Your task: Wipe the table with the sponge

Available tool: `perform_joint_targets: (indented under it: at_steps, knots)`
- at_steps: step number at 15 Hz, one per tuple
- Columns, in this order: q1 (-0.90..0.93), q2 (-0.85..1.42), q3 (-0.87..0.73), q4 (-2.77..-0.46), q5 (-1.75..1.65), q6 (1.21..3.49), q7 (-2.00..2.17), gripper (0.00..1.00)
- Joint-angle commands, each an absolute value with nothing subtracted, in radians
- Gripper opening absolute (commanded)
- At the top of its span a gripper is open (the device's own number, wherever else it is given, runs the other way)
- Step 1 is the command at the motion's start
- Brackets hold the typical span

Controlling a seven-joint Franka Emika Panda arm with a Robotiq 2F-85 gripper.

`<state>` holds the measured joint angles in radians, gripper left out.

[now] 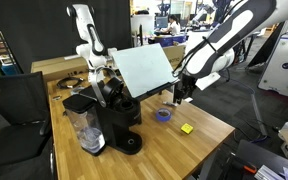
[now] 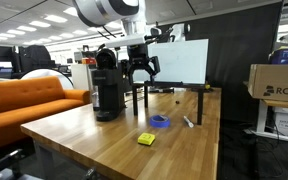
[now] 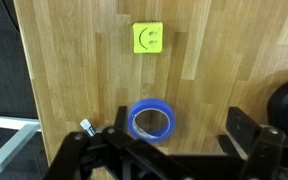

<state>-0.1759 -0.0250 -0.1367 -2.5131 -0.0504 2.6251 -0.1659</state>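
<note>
Open office with ceiling light strips (image 2: 29, 22), black curtain (image 2: 246, 45), orange sofa (image 2: 26, 100), grey floor (image 1: 256, 112)

The wrist view's bottom edge cuts off the gripper (image 3: 170, 158) — the mark on the sponge (image 3: 148, 38) is visible.

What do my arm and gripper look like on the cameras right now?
The arm has smooth, rounded white shells with black sections at the joints. The gripper is black all over, with two angular, linkage-style fingers below a dark wrist block. At this size no markings on the arm can be made out, but loose cables can.
</note>
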Motion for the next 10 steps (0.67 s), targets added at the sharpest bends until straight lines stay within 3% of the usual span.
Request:
perform_joint_targets:
  at_steps: [1, 6, 10]
  knots:
    - [-0.167, -0.135, -0.145, -2.522, -0.068, 2.478, -0.192, 1.0]
    - [-0.144, -0.258, -0.153, -2.525, -0.033, 2.225, -0.263, 1.0]
    - [-0.145, -0.256, -0.149, -2.523, -0.051, 2.235, -0.232, 1.0]
